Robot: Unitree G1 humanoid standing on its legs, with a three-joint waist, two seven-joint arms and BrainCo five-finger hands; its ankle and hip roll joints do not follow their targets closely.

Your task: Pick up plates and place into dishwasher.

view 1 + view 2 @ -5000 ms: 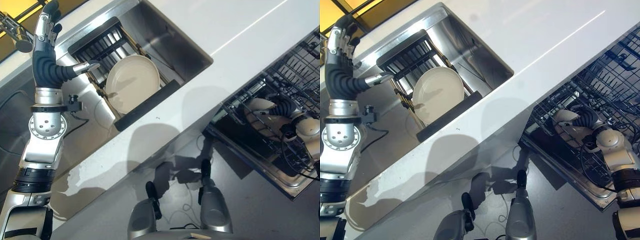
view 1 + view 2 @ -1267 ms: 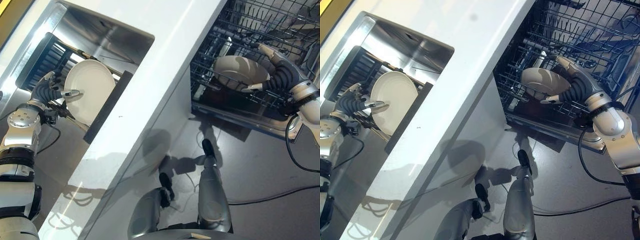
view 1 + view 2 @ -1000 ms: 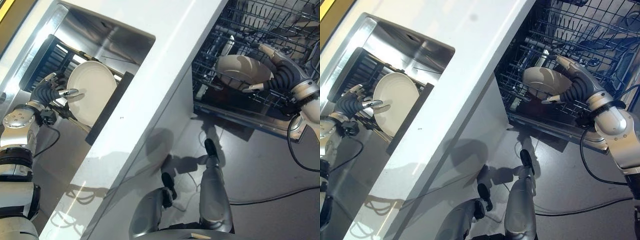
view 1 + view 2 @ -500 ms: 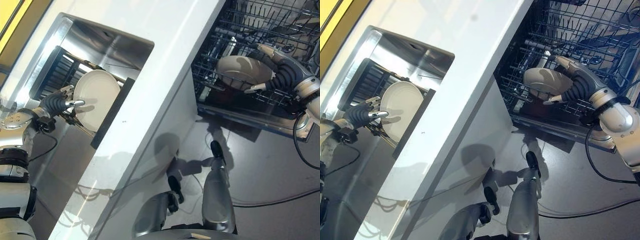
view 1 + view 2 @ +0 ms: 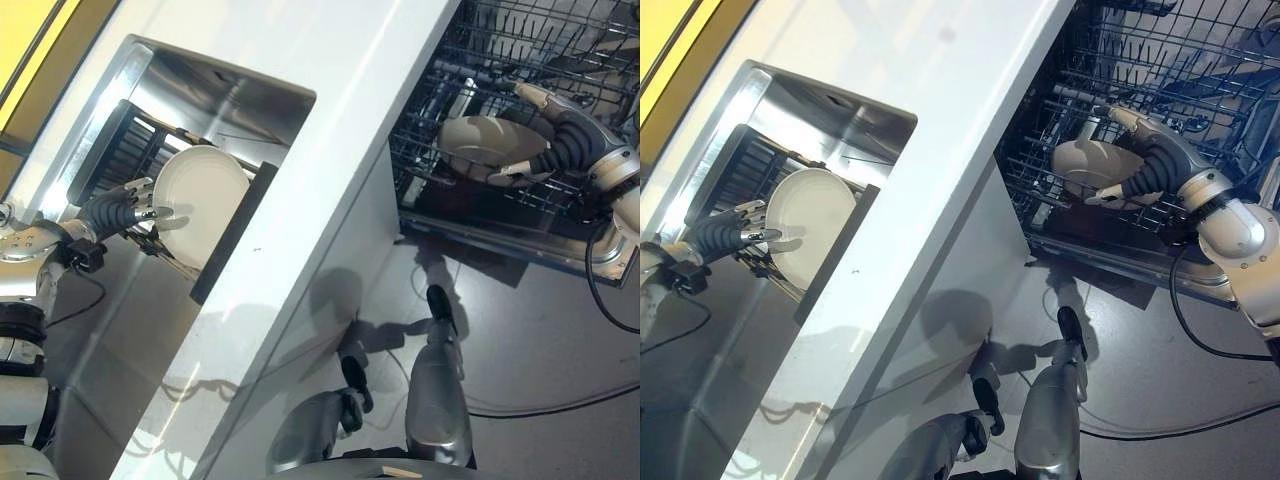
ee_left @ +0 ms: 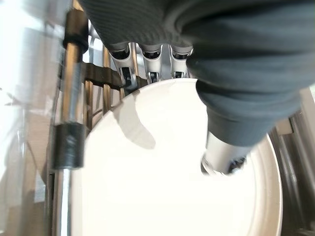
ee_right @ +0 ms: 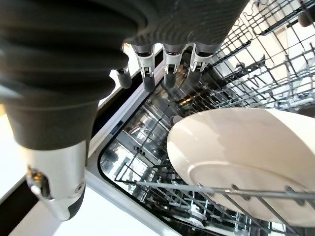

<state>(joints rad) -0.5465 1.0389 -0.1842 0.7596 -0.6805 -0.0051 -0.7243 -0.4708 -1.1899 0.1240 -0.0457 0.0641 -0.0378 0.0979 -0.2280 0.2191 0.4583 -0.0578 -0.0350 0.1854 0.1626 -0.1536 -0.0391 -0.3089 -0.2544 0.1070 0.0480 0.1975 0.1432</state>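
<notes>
The left hand [image 5: 120,212], at the left edge of the frame, is closing on a round, smooth white plate [image 5: 205,193]: its thumb reaches across the plate's face and its fingers are at the rim. That plate stands on edge in a dark slatted rack [image 5: 135,160] inside the steel sink [image 5: 215,95], upper left. At the upper right, the right hand [image 5: 1145,170] has its fingers spread loosely beside a second plate [image 5: 1090,162], cream and glossy, tilted among the thin wire tines of the dishwasher rack [image 5: 1140,60]; whether they touch it I cannot tell. A broad white counter [image 5: 330,150] runs diagonally between sink and dishwasher. Grey floor [image 5: 540,330] lies at lower right.
</notes>
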